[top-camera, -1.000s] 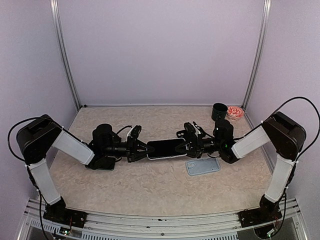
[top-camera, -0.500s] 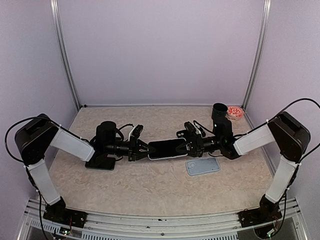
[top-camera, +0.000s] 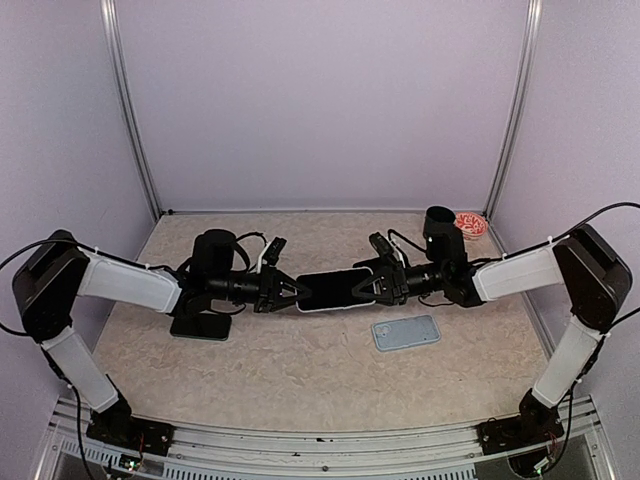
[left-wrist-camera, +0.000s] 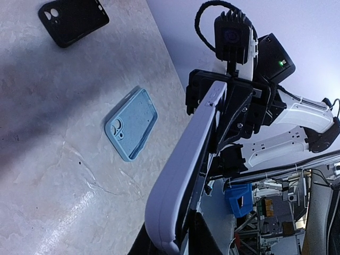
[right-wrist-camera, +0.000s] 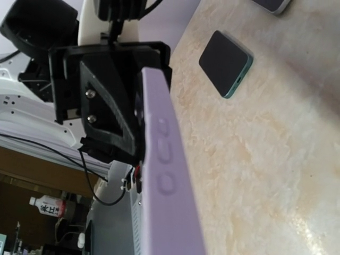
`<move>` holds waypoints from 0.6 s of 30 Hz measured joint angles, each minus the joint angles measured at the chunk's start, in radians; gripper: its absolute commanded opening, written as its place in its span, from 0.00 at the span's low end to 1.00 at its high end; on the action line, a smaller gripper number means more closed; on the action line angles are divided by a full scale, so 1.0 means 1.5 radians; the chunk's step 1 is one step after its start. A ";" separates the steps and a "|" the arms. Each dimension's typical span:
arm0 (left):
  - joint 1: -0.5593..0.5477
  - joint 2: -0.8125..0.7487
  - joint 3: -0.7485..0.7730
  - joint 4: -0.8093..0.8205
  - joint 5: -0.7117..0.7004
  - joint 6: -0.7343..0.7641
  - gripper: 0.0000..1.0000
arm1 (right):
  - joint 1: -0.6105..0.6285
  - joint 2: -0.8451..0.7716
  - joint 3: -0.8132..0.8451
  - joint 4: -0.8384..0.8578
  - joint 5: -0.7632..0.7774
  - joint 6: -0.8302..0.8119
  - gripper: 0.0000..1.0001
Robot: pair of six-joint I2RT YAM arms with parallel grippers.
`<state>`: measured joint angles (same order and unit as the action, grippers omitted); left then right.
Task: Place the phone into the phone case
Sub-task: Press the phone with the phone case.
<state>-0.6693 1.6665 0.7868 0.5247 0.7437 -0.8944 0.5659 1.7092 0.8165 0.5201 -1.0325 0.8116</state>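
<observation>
A phone with a dark screen sits in a lilac case, held off the table between both grippers. My left gripper is shut on its left end and my right gripper on its right end. In the left wrist view the lilac case edge runs from my jaws to the right gripper. In the right wrist view the case side with its buttons runs up to the left gripper. The fingertips are mostly hidden by the case.
A light blue empty case lies on the table under the right arm and also shows in the left wrist view. A black case lies beyond it. A dark phone with a teal edge lies under the left arm. A black cup and a red-white bowl stand back right.
Both arms have stretched out and carried the cased phone a little up and toward the back. Both grips are unchanged.
</observation>
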 measured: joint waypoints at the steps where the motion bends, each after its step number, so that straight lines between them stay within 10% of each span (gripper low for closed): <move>1: -0.001 -0.004 0.000 -0.003 -0.003 0.004 0.00 | 0.000 -0.002 0.001 -0.003 0.000 -0.005 0.14; 8: -0.012 -0.016 0.000 0.006 -0.013 0.009 0.00 | 0.002 -0.004 -0.002 -0.021 0.019 -0.018 0.44; 18: -0.019 -0.022 0.000 -0.007 -0.012 0.048 0.00 | 0.005 -0.010 -0.004 -0.037 0.020 -0.042 0.45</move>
<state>-0.6979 1.6329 0.7872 0.5140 0.7261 -0.8227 0.5728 1.6943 0.8104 0.4644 -1.0019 0.7490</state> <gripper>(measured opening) 0.110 0.485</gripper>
